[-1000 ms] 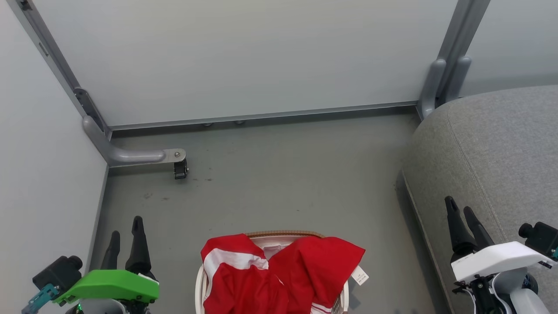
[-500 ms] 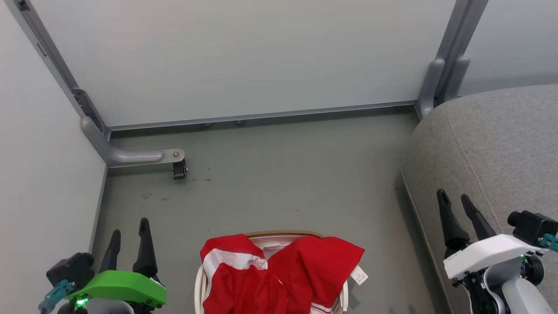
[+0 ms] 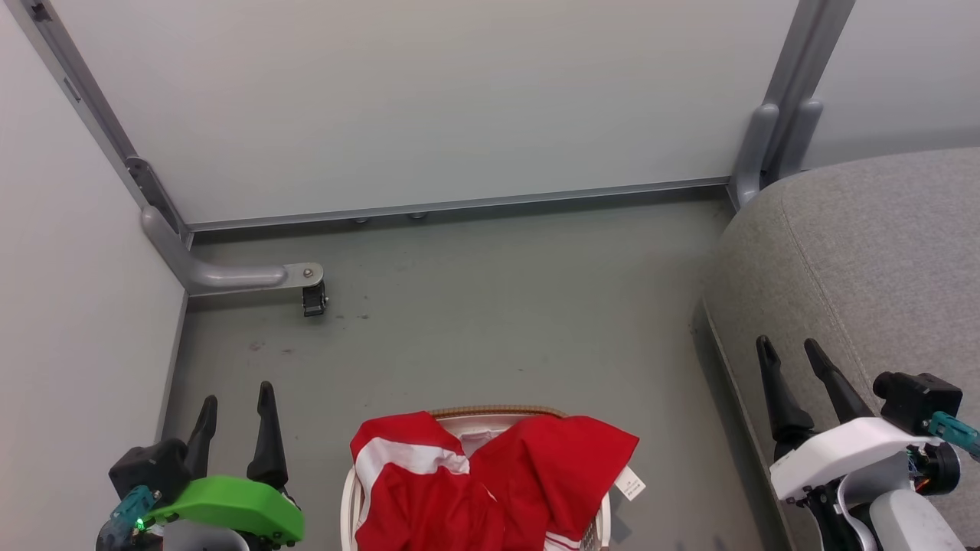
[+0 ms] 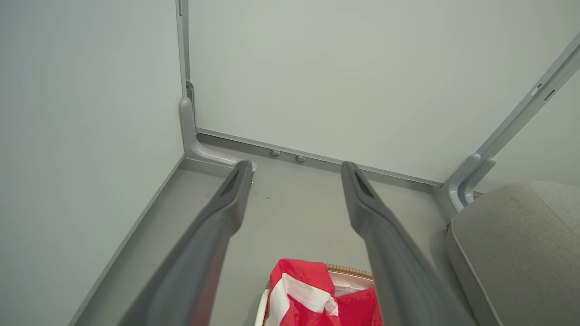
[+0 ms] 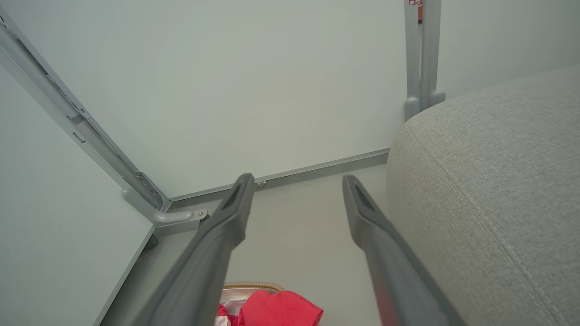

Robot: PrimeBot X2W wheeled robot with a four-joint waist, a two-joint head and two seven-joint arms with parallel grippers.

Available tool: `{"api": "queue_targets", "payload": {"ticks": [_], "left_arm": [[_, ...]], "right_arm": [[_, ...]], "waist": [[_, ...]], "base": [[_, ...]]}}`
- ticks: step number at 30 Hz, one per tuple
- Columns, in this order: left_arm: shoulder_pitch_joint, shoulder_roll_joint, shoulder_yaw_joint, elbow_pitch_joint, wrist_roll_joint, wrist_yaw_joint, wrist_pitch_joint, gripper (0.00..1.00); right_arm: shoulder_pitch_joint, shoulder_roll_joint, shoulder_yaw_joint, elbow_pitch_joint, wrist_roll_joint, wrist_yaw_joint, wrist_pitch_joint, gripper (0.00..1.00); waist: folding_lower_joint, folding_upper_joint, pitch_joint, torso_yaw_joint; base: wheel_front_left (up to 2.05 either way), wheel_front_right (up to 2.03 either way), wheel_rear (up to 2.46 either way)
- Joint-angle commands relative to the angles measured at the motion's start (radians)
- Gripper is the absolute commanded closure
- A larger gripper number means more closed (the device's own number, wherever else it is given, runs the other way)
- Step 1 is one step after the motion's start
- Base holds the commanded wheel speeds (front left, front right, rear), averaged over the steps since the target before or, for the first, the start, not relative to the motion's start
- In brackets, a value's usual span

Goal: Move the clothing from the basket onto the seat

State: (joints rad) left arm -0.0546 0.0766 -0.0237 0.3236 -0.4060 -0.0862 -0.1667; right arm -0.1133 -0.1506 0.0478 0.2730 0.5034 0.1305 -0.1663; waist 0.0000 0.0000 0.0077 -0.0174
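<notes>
Looking down through the head view, I see a caster (image 3: 314, 295) at 9 o'clock, fixed to a curved grey bracket (image 3: 230, 273) at the foot of the left panel and well apart from everything else. Twin posts (image 3: 773, 145) stand at 2 o'clock, just behind the seat (image 3: 880, 260), which takes up 3 o'clock with its rounded corner and stitched seam.

My left gripper (image 3: 237, 392) hangs at 7 o'clock with its jaws spread. My right gripper (image 3: 787, 343) hangs at 4 o'clock against the seat's edge, jaws spread too. Open floor (image 3: 498, 306) lies between each and the basket (image 3: 501, 412), which sits at 6 o'clock, cut by the bottom edge.

The clothing (image 3: 429, 490) is heaped in the basket, red with a white stripe. It spills over the right rim, and a white tag (image 3: 630, 482) dangles toward 5 o'clock.

That floor is dull grey and scuffed. Pale panels (image 3: 429, 99) wall it in at 9 and 12 o'clock.
</notes>
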Motion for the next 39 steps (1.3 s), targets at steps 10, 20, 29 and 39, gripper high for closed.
{"api": "queue_targets", "payload": {"ticks": [10,20,29,39], "left_arm": [[0.018,0.013,-0.013,-0.027,0.112,0.023,-0.032,0.0],[0.04,0.005,-0.018,-0.029,0.183,0.025,-0.051,0.0],[0.044,-0.01,-0.02,-0.015,0.239,0.002,-0.069,0.0],[-0.045,-0.022,-0.067,0.07,0.303,-0.011,-0.088,0.0]], "right_arm": [[0.007,-0.002,0.017,0.003,-0.113,0.0,-0.031,0.0],[0.018,-0.001,0.027,0.02,-0.192,0.0,-0.052,0.0],[0.017,-0.002,0.042,0.028,-0.252,0.0,-0.069,0.0],[-0.054,-0.019,0.072,-0.005,-0.305,0.0,-0.088,0.0]], "waist": [[0.0,0.0,0.001,-0.007],[0.0,0.0,-0.003,-0.006],[0.0,0.0,0.016,-0.018],[0.0,0.0,0.167,-0.07]], "base": [[0.0,0.0,0.0],[0.0,0.0,0.0],[0.0,0.0,0.0],[0.0,0.0,0.0]]}}
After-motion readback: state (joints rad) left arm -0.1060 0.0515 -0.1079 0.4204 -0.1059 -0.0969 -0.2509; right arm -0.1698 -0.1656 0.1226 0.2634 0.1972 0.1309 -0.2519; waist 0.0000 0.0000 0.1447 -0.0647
